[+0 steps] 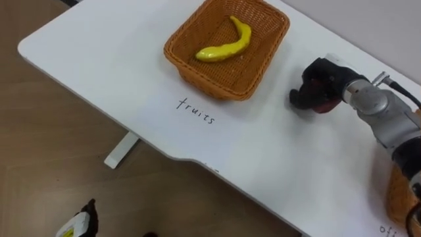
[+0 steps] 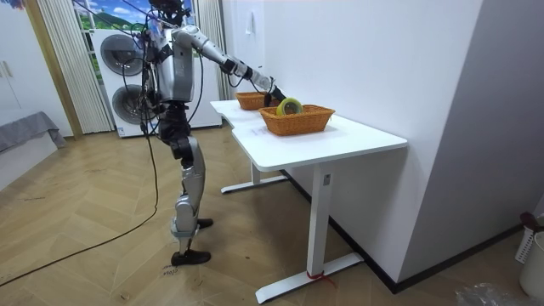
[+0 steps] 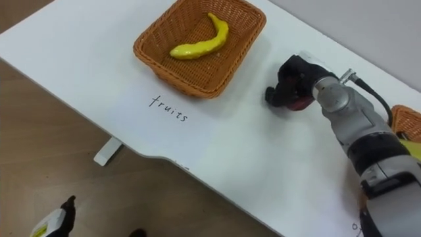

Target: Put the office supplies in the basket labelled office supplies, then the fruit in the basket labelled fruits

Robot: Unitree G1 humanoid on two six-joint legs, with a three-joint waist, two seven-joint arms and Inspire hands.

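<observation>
Standing on the wood floor at the edge of the white worktop (image 2: 357,136), the humanoid stretches its right arm out over the surface. Its right robot hand (image 1: 314,82) is lowered onto the worktop between 2 wicker baskets, dark fingers curled around a red object (image 1: 327,99) that sits on the white surface. What kind of item it is cannot be told from here. To the hand's left, the fruit basket (image 1: 197,72) holds 1 yellow banana (image 1: 227,46) lying across its floor, with a handwritten label (image 1: 196,110) on the worktop just in front of it. The second basket (image 3: 408,122) sits to the hand's right, at the edge of the robot's own sight. In the room view it is the nearer basket, and a yellow-green roll of tape (image 2: 290,106) rests in it. The left robot hand (image 1: 77,225) hangs low beside the body, below the worktop's edge, and it is open. A washing machine (image 2: 119,64) stands behind the robot.
</observation>
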